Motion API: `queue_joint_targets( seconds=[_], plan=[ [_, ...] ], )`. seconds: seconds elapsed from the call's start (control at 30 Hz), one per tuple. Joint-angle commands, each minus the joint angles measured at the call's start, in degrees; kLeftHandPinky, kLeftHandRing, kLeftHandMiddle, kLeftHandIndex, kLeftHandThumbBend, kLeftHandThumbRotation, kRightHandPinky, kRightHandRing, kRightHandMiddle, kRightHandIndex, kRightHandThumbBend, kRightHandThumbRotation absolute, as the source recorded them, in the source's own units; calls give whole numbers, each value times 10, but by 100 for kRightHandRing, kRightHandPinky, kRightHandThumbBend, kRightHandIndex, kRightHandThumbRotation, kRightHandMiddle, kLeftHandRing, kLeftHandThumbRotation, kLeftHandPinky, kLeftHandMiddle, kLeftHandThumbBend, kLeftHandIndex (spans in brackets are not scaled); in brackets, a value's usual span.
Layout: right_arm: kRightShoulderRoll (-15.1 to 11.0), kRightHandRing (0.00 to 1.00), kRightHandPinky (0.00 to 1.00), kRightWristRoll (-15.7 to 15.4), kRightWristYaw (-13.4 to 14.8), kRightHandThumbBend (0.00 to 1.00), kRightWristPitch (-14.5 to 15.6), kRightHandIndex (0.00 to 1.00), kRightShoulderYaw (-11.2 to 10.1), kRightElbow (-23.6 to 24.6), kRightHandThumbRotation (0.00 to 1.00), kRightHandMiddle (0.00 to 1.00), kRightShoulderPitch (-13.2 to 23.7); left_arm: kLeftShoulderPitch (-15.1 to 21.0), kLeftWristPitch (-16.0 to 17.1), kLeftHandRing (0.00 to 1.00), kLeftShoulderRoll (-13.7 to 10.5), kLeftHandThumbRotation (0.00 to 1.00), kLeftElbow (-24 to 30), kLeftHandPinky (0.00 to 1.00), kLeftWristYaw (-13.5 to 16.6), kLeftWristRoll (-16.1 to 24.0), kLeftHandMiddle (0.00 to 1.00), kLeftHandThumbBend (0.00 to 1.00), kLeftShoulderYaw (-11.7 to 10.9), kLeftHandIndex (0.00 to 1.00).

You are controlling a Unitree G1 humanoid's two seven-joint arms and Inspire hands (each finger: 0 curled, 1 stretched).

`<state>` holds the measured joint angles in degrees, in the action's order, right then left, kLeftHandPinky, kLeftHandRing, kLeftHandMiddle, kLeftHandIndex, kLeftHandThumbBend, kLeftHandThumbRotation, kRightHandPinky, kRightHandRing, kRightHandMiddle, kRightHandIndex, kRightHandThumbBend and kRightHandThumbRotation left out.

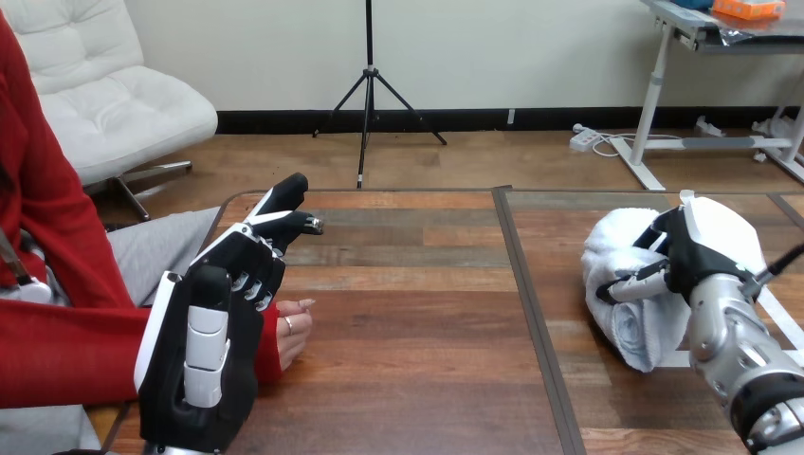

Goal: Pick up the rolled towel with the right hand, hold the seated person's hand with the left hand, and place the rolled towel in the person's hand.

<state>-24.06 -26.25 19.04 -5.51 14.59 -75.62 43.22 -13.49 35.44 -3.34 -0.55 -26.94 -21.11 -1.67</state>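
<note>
Okay, right hand is clamped on the rolled towel, fingers and thumb curled across the middle of the roll from its right side. The towel looks to be resting on the table, though I can't tell if it is lifted. Left hand is slack, fingers nearly straight, holding nothing. The person's hand lies on the table just right of it, contact unclear. Likely step: securing the grasp. Squeeze mid-roll so the layers don't loosen, then lift straight up before carrying. The towel's long axis runs away from the robot, crosswise to the gripping fingers, and its spiral end faces near, below the hand.
</note>
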Motion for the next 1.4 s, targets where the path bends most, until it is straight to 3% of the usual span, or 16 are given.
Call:
queue_joint_targets(
  seconds=[0.0,0.1,0.2,0.23,0.33,0.43,0.63,0.73,0.97,1.13,1.37],
  plan=[
    [17,43,36,15,1,73,-25,47,-14,2,0,49,-6,19,10,92,0,93,-2,95,7,13,85,67,-7,63],
    [15,44,36,23,7,72,-41,47,-21,5,0,49,-8,17,7,90,-1,92,-1,93,27,39,84,70,-12,62],
    [15,43,37,34,10,71,-54,47,-32,8,0,48,-10,18,18,89,-3,93,-4,92,58,96,84,72,-22,63],
    [14,43,37,37,13,71,-62,47,-36,9,0,48,-11,20,32,89,-4,93,-9,91,82,140,83,72,-32,63],
    [13,43,37,43,21,71,-79,46,-43,13,0,47,-14,26,54,86,-10,96,-19,84,125,218,82,70,-48,64],
    [12,43,37,50,26,72,-92,46,-50,17,0,47,-17,29,55,83,-20,92,-24,79,154,264,80,63,-56,66],
    [9,43,39,68,19,71,-118,46,-68,26,0,47,-22,28,35,81,-36,81,-21,78,196,321,79,64,-67,69],
    [7,44,40,76,17,70,-130,47,-74,32,0,47,-24,26,29,81,-42,76,-17,80,212,339,79,71,-69,72],
    [4,44,39,92,12,69,-150,48,-87,51,0,48,-30,17,2,87,-66,75,20,93,241,403,86,93,-77,85],
    [0,44,38,102,10,69,-164,48,-93,69,0,48,-36,17,-12,90,-82,75,44,95,274,465,90,98,-86,89],
    [-4,42,37,111,9,69,-174,47,-103,93,0,47,-43,22,-40,93,-104,75,64,90,308,531,94,100,-92,93]
  ],
)
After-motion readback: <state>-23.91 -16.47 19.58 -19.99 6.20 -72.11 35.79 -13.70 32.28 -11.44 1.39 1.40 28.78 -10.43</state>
